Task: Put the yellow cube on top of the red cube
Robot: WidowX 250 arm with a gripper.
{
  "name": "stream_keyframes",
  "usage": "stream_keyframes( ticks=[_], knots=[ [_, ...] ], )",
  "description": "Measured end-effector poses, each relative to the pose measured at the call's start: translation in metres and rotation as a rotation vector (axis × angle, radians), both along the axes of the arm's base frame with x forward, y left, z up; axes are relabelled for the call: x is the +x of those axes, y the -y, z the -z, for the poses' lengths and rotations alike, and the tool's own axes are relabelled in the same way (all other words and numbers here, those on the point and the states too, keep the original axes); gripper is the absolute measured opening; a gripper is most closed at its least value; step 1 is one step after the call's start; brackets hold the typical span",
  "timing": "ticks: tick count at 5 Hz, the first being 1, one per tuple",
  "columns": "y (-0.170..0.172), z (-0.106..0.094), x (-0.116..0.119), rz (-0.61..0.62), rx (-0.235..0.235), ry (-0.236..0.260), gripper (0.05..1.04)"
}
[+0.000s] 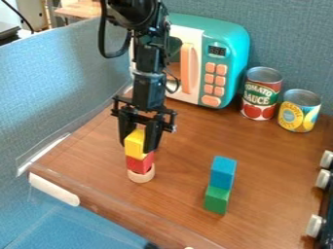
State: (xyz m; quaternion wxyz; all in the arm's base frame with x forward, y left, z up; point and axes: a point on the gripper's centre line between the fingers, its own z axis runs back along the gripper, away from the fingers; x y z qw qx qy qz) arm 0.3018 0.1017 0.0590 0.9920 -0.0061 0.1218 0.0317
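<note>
The gripper (139, 143) hangs down at the left-centre of the wooden surface, shut on the yellow cube (135, 143), with one finger on each side of it. Directly below the yellow cube is the red cube (139, 163), and the two look to be touching. The red cube sits in or on a light wooden ring (141, 176) that rests on the table.
To the right, a blue block (223, 171) stands on a green block (216, 199). A teal toy microwave (224, 63) is behind the arm, with two cans (261, 93) (300, 111) at the back right. White knobs (315, 225) line the right edge.
</note>
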Motion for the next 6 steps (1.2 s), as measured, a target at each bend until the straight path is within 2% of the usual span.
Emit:
stream_keyframes(
  ticks=[1, 2, 3, 4, 5, 6],
  knots=[
    [0.000, 0.002, 0.001, -0.003, -0.001, -0.009, 0.660],
    [0.001, 0.002, 0.001, -0.004, -0.010, -0.003, 0.891],
    [-0.002, 0.002, 0.000, -0.022, -0.013, -0.004, 1.013],
    [0.001, 0.002, -0.001, -0.028, -0.027, -0.006, 1.009],
    [0.000, -0.029, -0.004, -0.043, 0.000, 0.036, 1.003],
    [0.003, -0.067, -0.008, -0.036, 0.079, 0.101, 1.002]
  ],
)
